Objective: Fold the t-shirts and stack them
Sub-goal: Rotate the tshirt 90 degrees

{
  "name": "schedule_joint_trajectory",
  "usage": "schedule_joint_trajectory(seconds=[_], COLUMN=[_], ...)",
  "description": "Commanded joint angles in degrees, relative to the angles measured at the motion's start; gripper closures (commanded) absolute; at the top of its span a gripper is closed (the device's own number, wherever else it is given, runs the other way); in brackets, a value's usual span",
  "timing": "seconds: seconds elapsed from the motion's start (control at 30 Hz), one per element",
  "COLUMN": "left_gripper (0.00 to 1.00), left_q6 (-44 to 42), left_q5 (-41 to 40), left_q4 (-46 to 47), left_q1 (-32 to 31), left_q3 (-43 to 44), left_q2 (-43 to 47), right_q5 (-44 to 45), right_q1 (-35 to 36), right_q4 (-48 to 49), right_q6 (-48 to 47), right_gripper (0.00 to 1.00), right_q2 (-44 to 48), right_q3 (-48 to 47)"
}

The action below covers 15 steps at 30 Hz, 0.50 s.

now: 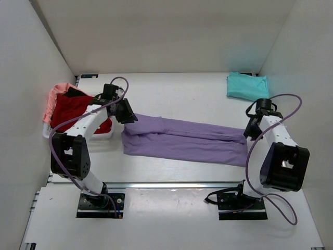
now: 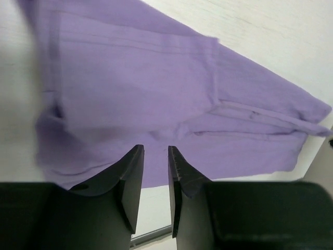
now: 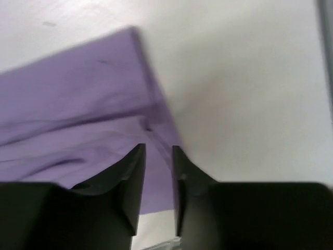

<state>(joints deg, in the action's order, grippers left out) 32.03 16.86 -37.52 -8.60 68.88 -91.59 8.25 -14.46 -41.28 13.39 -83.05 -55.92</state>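
Across the middle of the bench [image 1: 182, 88] lies the purple shirt [image 1: 182, 139], folded into a long band. It looks light and limp, so it is best pinched at the end corners, through all layers. The teal shirt [image 1: 247, 86] sits folded at the far right corner. The red shirt [image 1: 73, 109] and pink shirt [image 1: 54, 96] fill the basket [image 1: 104, 136] at the left edge. The left pincer [image 2: 156, 156] and right pincer [image 3: 158, 156] each hover over one end of the band, jaws slightly apart, holding nothing.

No writing, label, brand, number or sign can be read in any view. The long lavender-purple cloth t-shirt [image 1: 184, 140] is plain fabric in the overhead view and in both wrist views, with no legible print or tag. The folded teal cloth t-shirt [image 1: 247, 86] and the crumpled red cloth t-shirt [image 1: 73, 108] also look plain, though the overhead view shows them small.
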Motion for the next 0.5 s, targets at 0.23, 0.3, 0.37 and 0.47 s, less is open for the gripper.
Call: schedule_joint_trajectory(seconds=[0.23,0.3,0.37,0.47], left_gripper=[0.66,0.67,0.67,0.68], left_q6=[7.51,8.65,9.54,9.89], left_q5=[-2.09,-3.67,-5.25,-7.01], left_q4=[6.05,5.88,3.87,1.58], left_q1=[-12.05,-12.66,-13.11,-14.16], left_q3=[-5.42,-6.39,-6.30,-3.77], left_q2=[-3.14,-4.90,-7.01,-12.02], right_q5=[-16.50,-17.39,-18.79,-18.10], right_q1=[6.64,6.20,5.93,6.02], right_q4=[8.06,8.58,8.32,7.18], right_q6=[-2.58,-1.44,-0.12,0.94], right_gripper=[1.00,1.00,1.00,1.00], right_q2=[-10.91,-13.63,-14.95,-15.65], right_q3=[-10.43,-10.61,-10.00,-7.46])
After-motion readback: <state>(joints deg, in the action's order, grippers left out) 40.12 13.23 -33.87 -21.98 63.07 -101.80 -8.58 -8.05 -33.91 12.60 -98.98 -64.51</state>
